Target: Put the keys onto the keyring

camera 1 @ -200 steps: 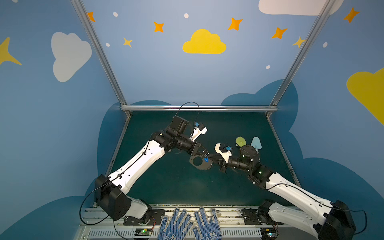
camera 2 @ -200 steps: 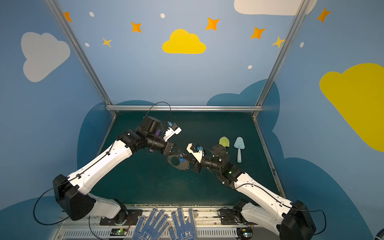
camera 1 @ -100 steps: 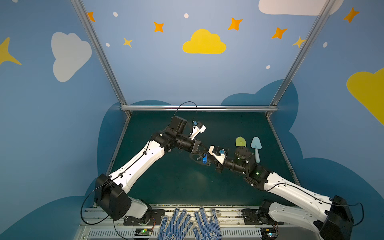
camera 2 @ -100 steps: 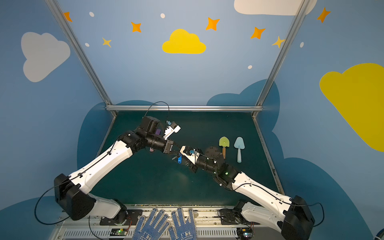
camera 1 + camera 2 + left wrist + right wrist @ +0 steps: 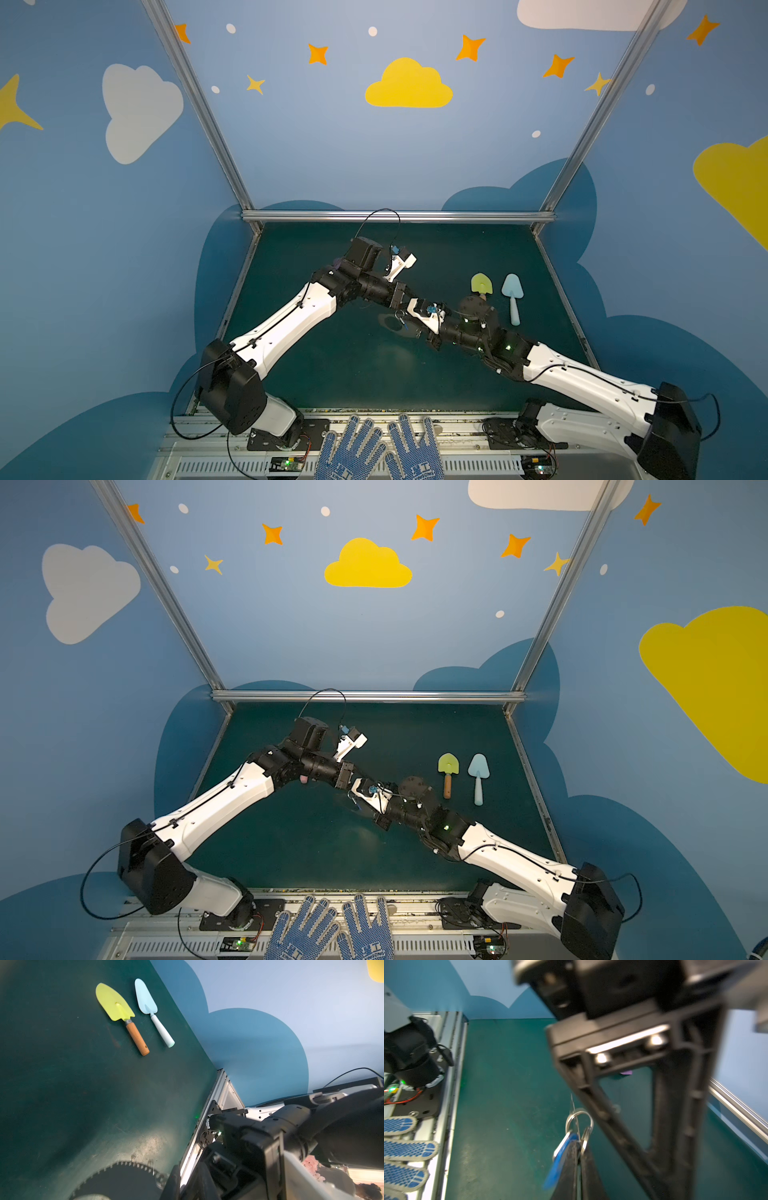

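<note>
Your right gripper has its jaws pressed flat together, pinching the keys at the ring end: in the right wrist view their blue tag hangs along the outside of one finger, and a silver split ring stands just past the fingertips with a thin wire crossing it. The metal blade of the key you cannot make out. Just beyond that ring sits your left gripper, very close and smeared — its black ribbed fingers slant toward each other and leave the frame before the tips, so you cannot tell how wide those jaws stand or whether they touch anything. In both top views the two grippers meet nose to nose above the middle of the green mat, and the right wrist's white camera mount covers the spot where the tips come together. The keyring shows at the edge of the left wrist view as a dark band with a scalloped rim and small wire rings on it; in a top view the keyring is only a faint dark smear just beside the grippers — whether it rests on the mat or hangs clear you cannot tell. The yellow shovel and the blue shovel lie side by side on the mat.
</note>
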Motion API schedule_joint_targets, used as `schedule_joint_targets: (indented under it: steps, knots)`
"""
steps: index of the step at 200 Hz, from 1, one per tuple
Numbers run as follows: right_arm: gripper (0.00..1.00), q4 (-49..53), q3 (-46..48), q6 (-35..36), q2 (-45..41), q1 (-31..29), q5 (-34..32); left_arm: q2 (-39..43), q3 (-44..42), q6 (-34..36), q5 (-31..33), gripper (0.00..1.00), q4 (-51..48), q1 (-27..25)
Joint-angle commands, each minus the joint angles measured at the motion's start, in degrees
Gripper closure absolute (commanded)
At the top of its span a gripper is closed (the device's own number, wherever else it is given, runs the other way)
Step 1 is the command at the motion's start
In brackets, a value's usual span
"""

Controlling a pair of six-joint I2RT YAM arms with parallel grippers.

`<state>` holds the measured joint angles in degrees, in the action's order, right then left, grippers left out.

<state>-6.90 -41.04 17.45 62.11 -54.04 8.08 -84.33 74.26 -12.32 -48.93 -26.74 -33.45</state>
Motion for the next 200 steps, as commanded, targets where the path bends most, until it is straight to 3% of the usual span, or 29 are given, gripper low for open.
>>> schedule_joint_targets:
  steps: [1,53,106,162,186,200]
  knots:
    - [1.00,0.0,0.0,1.5,-1.9,-0.2,-2.1,3.6,-0.7,0.0,-0.1,0.79,2.0,1.9]
    - [1.00,0.7,0.6,2.4,-3.9,-0.1,-3.2,7.6,-2.1,1.7,1.2,0.65,-2.8,3.3]
    - [1.00,-1.1,1.7,1.5,-5.6,0.3,-0.4,6.7,-4.1,4.9,-5.0,0.56,-6.8,3.3]
    - [1.00,-2.9,2.2,0.5,-7.7,1.5,1.1,6.2,-5.0,5.7,-8.7,0.52,-6.0,3.4]
    - [1.00,-3.5,3.9,-1.9,-8.0,2.3,1.5,6.3,-5.3,5.4,-9.8,0.55,-5.0,3.4]
    - [1.00,-3.9,4.0,-2.2,-8.1,2.5,2.0,5.7,-5.1,5.4,-10.4,0.63,-5.2,3.3]
